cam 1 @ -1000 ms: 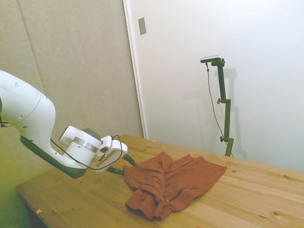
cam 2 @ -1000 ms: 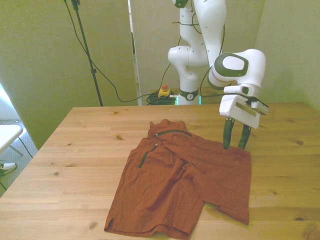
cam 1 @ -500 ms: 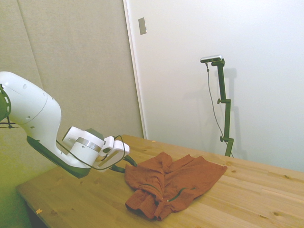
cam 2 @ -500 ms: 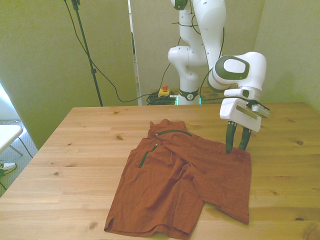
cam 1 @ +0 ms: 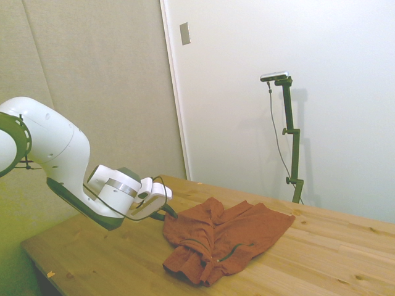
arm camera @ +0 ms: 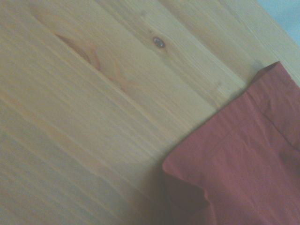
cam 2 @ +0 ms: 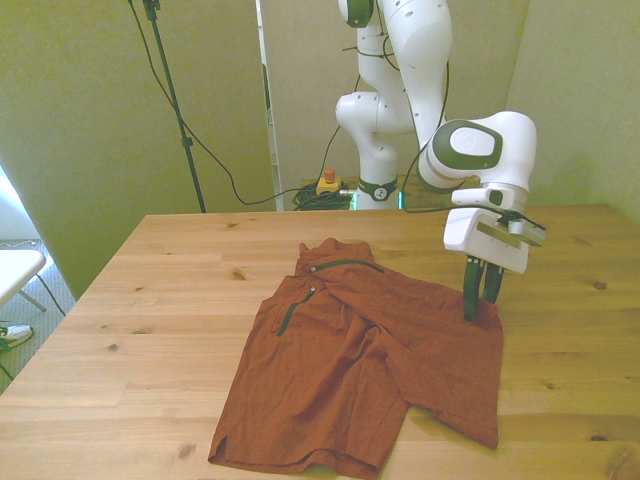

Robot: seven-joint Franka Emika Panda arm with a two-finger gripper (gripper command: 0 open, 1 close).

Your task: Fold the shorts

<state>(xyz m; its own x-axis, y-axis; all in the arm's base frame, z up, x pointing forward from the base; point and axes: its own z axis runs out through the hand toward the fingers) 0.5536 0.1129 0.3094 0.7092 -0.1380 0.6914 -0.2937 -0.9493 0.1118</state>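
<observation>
The shorts (cam 2: 370, 360) lie rumpled and partly doubled over on the bench (cam 2: 150, 300), rust-orange with thin dark green lines near the waist end, and the gripper (cam 2: 480, 308) has its jaws down at the garment's far corner on the front view's right. The jaws stand close together with only a narrow gap, their tips at or just over the cloth's edge; I cannot tell whether any fabric sits between them, so whether they grip it or merely touch it is unsettled. From the wrist view the hem corner of the shorts (arm camera: 234, 164) shows beside bare wood, with a small turned-up fold at the edge, which suggests that the jaws are right at the boundary rather than well onto the cloth. The main risk, as I judge it, is a thin or missed pinch: so near the edge, the jaws may close on a single hem layer or on nothing, and the corner would slip free once lifted. A second risk is the opposite, catching the curled fold plus the layer under it, so that the lift drags a bunch and not a clean corner. Pressing the tips hard into the wood could also pin the fabric and stretch it. In the side view the gripper (cam 1: 168, 213) meets the left end of the shorts (cam 1: 225, 240), and the heap beyond the jaws is already creased, so any fold carried across may land crooked.
</observation>
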